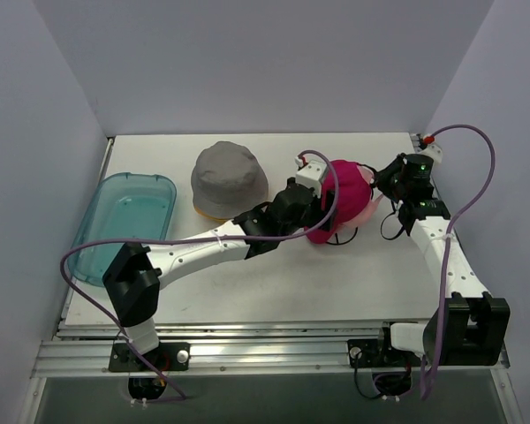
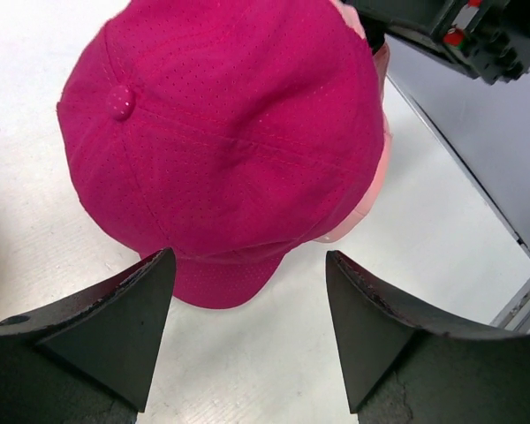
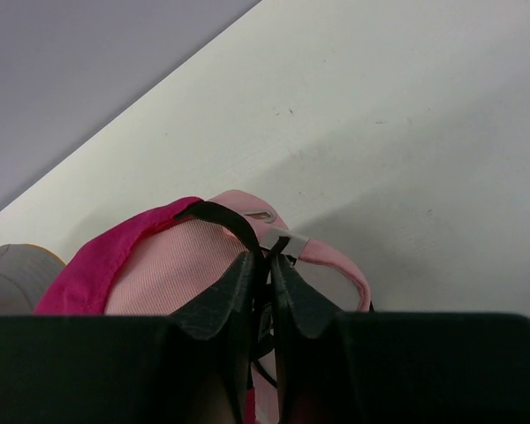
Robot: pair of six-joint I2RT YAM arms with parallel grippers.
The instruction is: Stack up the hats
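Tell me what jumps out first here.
The magenta cap sits on the light pink cap, right of centre. The left gripper stands open at its brim; the right gripper pinches the pink cap's back strap. To their left, a grey bucket hat covers a yellow hat.

A translucent teal tray (image 1: pixel 128 221) lies at the left edge of the white table (image 1: pixel 291 283).

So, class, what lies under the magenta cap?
A light pink cap sits under the magenta cap, showing only along one edge and at the rear. The rest of it, and anything inside, is covered.
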